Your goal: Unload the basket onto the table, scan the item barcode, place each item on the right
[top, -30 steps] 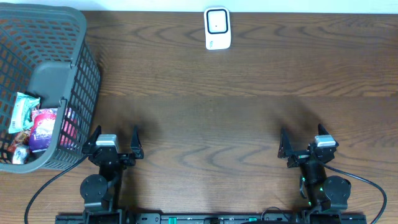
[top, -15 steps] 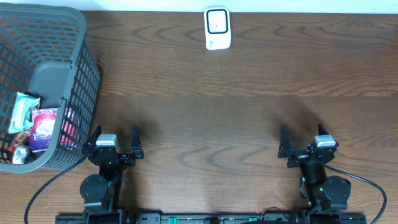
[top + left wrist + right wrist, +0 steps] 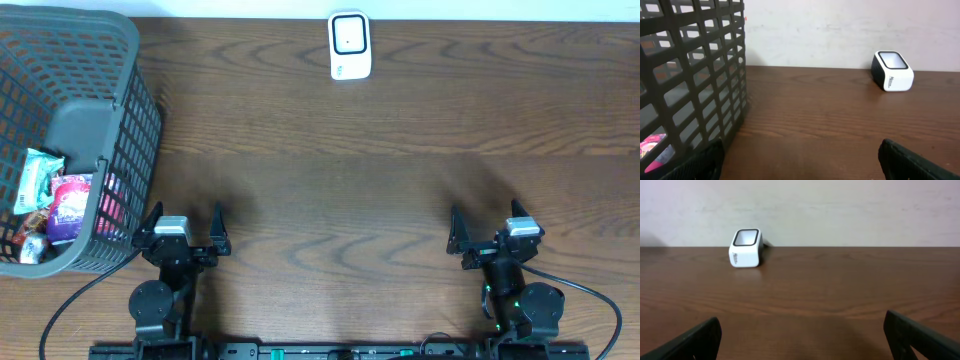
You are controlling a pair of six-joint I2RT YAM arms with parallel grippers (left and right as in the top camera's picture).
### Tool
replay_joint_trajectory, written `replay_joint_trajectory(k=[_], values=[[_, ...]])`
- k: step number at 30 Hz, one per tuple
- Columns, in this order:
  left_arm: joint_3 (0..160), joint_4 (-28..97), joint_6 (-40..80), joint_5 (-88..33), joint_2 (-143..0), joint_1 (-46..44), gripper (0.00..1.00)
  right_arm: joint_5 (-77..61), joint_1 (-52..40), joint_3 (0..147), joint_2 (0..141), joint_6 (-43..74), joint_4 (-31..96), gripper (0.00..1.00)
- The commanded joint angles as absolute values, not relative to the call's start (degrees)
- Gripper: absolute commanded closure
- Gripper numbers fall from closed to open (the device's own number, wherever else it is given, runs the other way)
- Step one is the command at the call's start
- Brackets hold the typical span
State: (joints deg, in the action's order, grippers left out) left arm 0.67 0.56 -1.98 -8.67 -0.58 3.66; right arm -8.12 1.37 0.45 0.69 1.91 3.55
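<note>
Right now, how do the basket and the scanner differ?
The basket is dark grey open mesh; the scanner is a solid white block. The basket is far larger than the scanner. The basket holds snack packets; the scanner stands alone at the far edge. Both rest on the wooden table.

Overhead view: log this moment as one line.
left end effector open, empty | right end effector open, empty | scanner far edge | basket left, holding snacks | scan not started

1 scanner, 1 basket, 2 robot arms, at least 4 snack pkts
</note>
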Motion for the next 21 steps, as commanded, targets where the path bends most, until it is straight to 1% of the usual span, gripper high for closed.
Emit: replay_joint_trajectory(k=[1,15,17,21], values=[[0.23,3.20,-2.76,-9.85,-0.23,3.90,0.02,-8.05,2.17,0.32,0.38,2.28,3.66,0.01],[0.23,3.18,-3.07,-9.61,-0.23,3.90,0.02,-8.05,2.17,0.32,0.38,2.28,3.66,0.01],[0.23,1.74,-3.27,-9.39,-0.23,3.90,0.02,-8.05,2.17,0.32,0.38,2.28,3.66,0.01],[0.23,1.30,0.56,-12.91,-0.23,3.90,0.02,-8.05,2.17,0.32,0.38,2.28,3.66,0.01]])
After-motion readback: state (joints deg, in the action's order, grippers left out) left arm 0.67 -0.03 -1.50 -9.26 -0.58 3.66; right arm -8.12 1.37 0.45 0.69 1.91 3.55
